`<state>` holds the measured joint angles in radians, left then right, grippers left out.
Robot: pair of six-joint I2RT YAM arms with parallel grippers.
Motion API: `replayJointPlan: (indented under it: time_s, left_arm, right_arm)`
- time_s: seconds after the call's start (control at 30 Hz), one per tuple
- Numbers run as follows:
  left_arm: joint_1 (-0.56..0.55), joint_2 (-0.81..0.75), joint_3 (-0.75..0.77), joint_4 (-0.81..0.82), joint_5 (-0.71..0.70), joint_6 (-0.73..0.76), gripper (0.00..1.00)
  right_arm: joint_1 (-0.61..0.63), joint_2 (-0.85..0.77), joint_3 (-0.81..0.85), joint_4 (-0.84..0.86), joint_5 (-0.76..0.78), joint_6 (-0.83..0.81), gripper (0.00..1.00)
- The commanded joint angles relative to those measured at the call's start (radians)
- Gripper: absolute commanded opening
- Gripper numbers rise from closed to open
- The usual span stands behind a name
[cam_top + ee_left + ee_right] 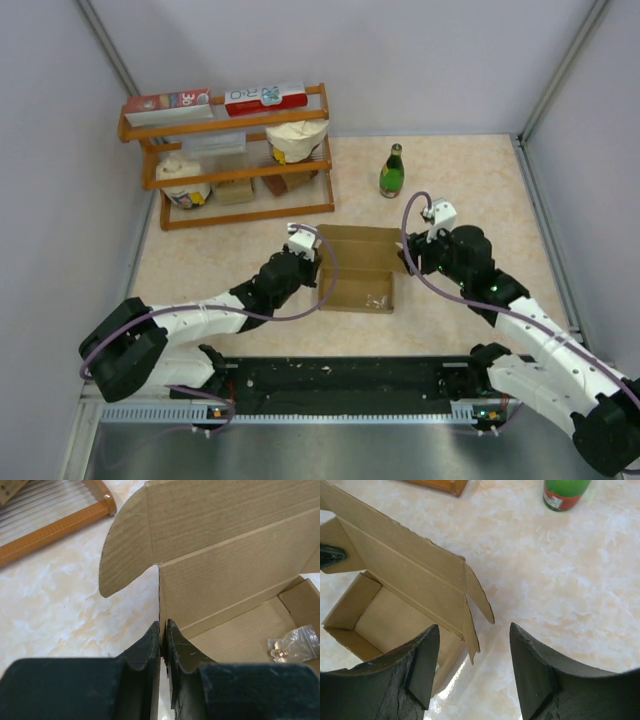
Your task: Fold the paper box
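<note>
Left tool (163, 626): clamped on the paper box lid's (358, 272) left side flap.
Right tool (474, 628): jaws spread, holding nothing; the box's right end lies just beside, at its 10 o'clock.
Box: middle of the worktop (470, 190), long axis 9-to-3 between both tools, lid flap (405, 547) raised at 12.

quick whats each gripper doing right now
Left gripper: shut, pinching a side flap of the paper box's lid.
Right gripper: open, holding nothing, next to the box.
</note>
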<state>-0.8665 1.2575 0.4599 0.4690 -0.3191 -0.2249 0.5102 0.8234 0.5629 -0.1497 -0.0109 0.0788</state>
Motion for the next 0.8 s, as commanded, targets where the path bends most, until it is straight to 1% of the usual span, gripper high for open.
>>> replayJointPlan:
  time_s: [0.0,0.07,0.27,0.4,0.57,0.77]
  left_arm:
    - [0.047,-0.026,0.003,0.085,0.192,0.093,0.13]
    - [0.063,-0.023,0.011,0.08,0.225,0.101,0.13]
    - [0.086,-0.021,0.016,0.076,0.273,0.108,0.13]
    - [0.09,-0.023,0.016,0.069,0.273,0.111,0.13]
    - [0.098,-0.033,0.01,0.056,0.255,0.102,0.13]
    - [0.107,-0.047,-0.004,0.053,0.253,0.096,0.13]
  right_arm:
    - [-0.078,0.055,0.095,0.012,-0.227,-0.034,0.56]
    - [-0.098,0.085,0.117,0.003,-0.267,-0.039,0.55]
    - [-0.104,0.128,0.14,-0.022,-0.279,-0.053,0.48]
    - [-0.104,0.146,0.138,-0.04,-0.273,-0.054,0.45]
    - [-0.104,0.163,0.132,-0.065,-0.224,-0.044,0.41]
    - [-0.104,0.177,0.124,-0.067,-0.222,-0.04,0.38]
